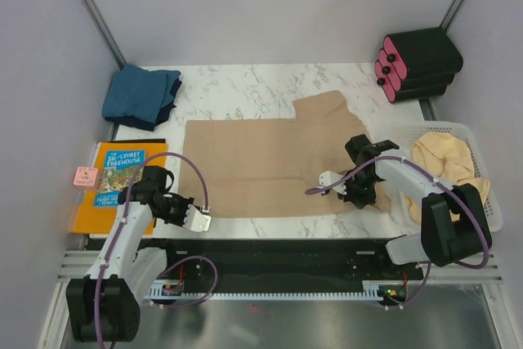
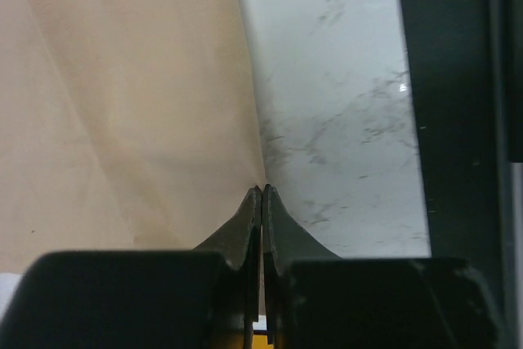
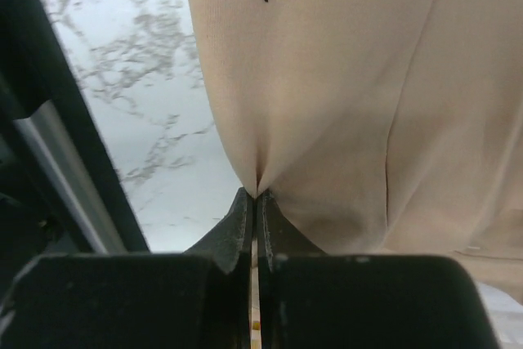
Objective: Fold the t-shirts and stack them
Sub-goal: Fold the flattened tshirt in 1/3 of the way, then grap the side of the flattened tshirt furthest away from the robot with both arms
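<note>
Left jaws together, clamped on the near left corner of the tan shirt (image 1: 261, 165). In the left wrist view the cloth's (image 2: 122, 104) edge runs straight down into the closed tips, with bare marble to its right.

Right jaws together, clamped on the same shirt at its lower right edge. In the right wrist view the cloth (image 3: 351, 96) puckers into the tips, with a small dark speck on it in the upper middle of the frame.

Tan shirt lies spread flat across the centre of the worktop (image 1: 245, 87). One sleeve sticks up toward the upper right of the shirt.

Left arm (image 1: 122, 234) reaches in from lower left, right arm (image 1: 409, 173) from lower right.

Teal shirt (image 1: 140, 97) sits folded at upper left of the worktop, well apart from the tan one.

Beige shirt (image 1: 441, 157) is bunched in the white basket (image 1: 490, 202) at the right edge.

Book (image 1: 118, 181) lies flat at left, just below the teal shirt. A small pink block (image 1: 85, 176) is at its left edge.

A black bundle (image 1: 417, 63) with pink ends is at upper right.
</note>
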Controlling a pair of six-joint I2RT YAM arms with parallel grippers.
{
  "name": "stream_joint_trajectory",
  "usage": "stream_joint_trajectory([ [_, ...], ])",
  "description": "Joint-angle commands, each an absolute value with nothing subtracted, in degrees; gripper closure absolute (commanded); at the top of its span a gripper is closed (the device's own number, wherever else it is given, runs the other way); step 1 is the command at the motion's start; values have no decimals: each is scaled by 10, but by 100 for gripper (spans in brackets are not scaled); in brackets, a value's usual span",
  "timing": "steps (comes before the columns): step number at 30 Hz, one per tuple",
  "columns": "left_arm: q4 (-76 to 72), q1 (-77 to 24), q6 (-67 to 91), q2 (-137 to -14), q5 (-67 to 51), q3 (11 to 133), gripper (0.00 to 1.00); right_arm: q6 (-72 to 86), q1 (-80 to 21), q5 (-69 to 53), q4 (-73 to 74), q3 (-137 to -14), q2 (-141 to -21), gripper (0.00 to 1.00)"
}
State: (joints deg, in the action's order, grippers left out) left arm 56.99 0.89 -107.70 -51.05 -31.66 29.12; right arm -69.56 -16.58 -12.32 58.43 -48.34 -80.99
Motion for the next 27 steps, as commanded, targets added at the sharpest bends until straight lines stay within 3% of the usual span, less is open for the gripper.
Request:
stream_joint_trajectory([
  [1,671,10,-1104,-463,-327,262,98,-717,-181,-154,643,-455,-786,94],
  [3,678,9,-1100,-439,-325,251,98,-721,-188,-162,653,-452,-781,82],
  [4,674,9,-1095,-434,-324,247,98,-721,-192,-162,655,-451,-780,63],
  [6,668,10,-1096,-431,-320,246,98,-722,-197,-161,658,-456,-774,42],
  [7,655,10,-1079,-430,-323,247,85,-722,-196,-161,657,-461,-771,25],
  [8,641,9,-1070,-432,-322,248,65,-719,-196,-161,654,-465,-766,20],
  [9,599,9,-1055,-432,-323,250,29,-714,-196,-161,652,-482,-764,15],
  [10,585,9,-1029,-437,-323,261,23,-708,-196,-165,653,-494,-763,12],
  [12,569,10,-1005,-445,-325,285,16,-680,-195,-185,657,-544,-762,12],
  [18,499,9,-891,-490,-385,442,10,-571,-189,-216,615,-685,-769,12],
  [22,352,9,-762,-598,-372,506,10,-496,-175,-183,481,-736,-841,13],
  [27,265,10,-694,-785,-335,606,13,-425,-115,-185,419,-877,-993,15],
])
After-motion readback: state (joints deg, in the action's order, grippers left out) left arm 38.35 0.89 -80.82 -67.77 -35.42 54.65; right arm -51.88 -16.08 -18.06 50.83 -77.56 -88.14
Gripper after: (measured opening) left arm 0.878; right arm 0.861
